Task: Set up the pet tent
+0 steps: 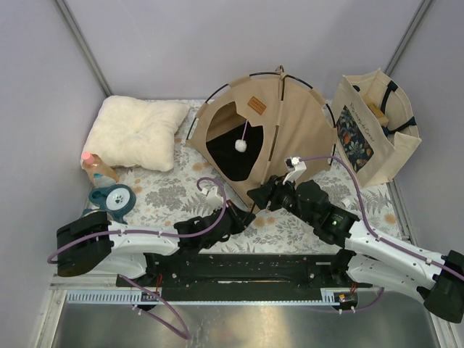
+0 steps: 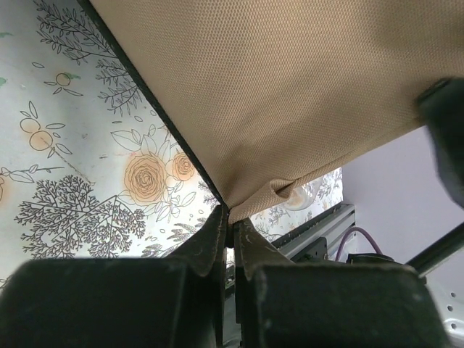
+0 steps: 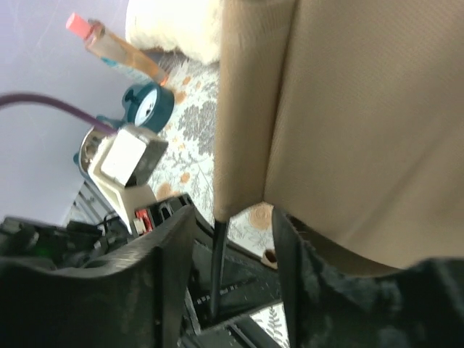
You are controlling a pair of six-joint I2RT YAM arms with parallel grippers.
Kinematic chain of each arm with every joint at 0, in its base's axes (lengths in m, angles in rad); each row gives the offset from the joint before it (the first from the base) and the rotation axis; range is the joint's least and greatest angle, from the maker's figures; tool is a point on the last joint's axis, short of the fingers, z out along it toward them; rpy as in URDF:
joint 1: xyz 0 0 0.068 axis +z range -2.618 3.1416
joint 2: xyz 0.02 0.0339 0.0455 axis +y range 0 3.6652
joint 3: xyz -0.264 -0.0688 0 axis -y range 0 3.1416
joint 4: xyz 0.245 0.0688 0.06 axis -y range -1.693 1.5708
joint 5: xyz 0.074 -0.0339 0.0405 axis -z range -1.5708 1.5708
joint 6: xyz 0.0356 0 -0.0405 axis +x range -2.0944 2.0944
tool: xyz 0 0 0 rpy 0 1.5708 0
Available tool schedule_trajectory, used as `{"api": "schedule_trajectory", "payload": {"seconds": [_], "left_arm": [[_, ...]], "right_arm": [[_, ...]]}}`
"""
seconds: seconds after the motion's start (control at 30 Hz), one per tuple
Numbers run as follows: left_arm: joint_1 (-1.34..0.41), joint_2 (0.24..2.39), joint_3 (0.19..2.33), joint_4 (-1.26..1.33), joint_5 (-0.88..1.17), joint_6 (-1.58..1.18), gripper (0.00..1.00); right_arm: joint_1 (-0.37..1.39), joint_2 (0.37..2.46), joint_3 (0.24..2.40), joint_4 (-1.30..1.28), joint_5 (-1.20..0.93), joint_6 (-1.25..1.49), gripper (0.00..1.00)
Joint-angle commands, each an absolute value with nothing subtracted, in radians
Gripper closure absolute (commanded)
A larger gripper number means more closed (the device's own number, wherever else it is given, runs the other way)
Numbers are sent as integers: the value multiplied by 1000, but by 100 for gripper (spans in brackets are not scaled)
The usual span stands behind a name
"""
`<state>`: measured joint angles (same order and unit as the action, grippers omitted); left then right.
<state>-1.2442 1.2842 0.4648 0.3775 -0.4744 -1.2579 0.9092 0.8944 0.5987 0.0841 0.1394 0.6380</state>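
Note:
The pet tent (image 1: 283,123) stands on the floral cloth, tan canvas over thin black poles, with its arched doorway facing front-left and a white pom-pom (image 1: 240,146) hanging in it. My left gripper (image 1: 245,212) is at the tent's near corner. In the left wrist view, the left gripper (image 2: 232,223) is shut on the tip of the tent's canvas (image 2: 290,94). My right gripper (image 1: 261,196) is just right of that corner. In the right wrist view, the right gripper (image 3: 232,212) is open, and a black pole end (image 3: 217,261) sticks out of the canvas sleeve (image 3: 246,109) between its fingers, touching neither.
A white fluffy cushion (image 1: 138,130) lies at the back left. A beige tote bag (image 1: 373,134) with a dark floral print stands to the right of the tent. An orange bottle (image 1: 98,167) and a teal roll holder (image 1: 112,199) sit at the left edge. A black rail (image 1: 239,268) runs along the near edge.

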Motion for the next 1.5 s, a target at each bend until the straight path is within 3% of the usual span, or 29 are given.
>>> {"api": "schedule_trajectory", "payload": {"seconds": [0.0, 0.17, 0.4, 0.7, 0.8, 0.83, 1.17, 1.47], "left_arm": [[-1253, 1243, 476, 391, -448, -1241, 100], [-1253, 1256, 482, 399, -446, -1236, 100], [-1253, 1278, 485, 413, -445, -1238, 100], [-1252, 1279, 485, 407, -460, -1218, 100], [-1252, 1289, 482, 413, -460, -1209, 100], [-1252, 1292, 482, 413, -460, -1207, 100], [-1255, 1377, 466, 379, -422, -1068, 100], [-1319, 1474, 449, 520, -406, -908, 100]], "right_arm": [[893, 848, 546, 38, 52, 607, 40], [893, 824, 499, 61, -66, 615, 40], [893, 842, 476, 115, -155, 598, 60], [894, 861, 456, 117, -230, 611, 64], [894, 857, 454, 117, -209, 606, 97], [894, 853, 457, 111, -190, 604, 100], [894, 810, 543, 61, 228, 552, 100], [894, 850, 603, 113, 316, 535, 100]]}}
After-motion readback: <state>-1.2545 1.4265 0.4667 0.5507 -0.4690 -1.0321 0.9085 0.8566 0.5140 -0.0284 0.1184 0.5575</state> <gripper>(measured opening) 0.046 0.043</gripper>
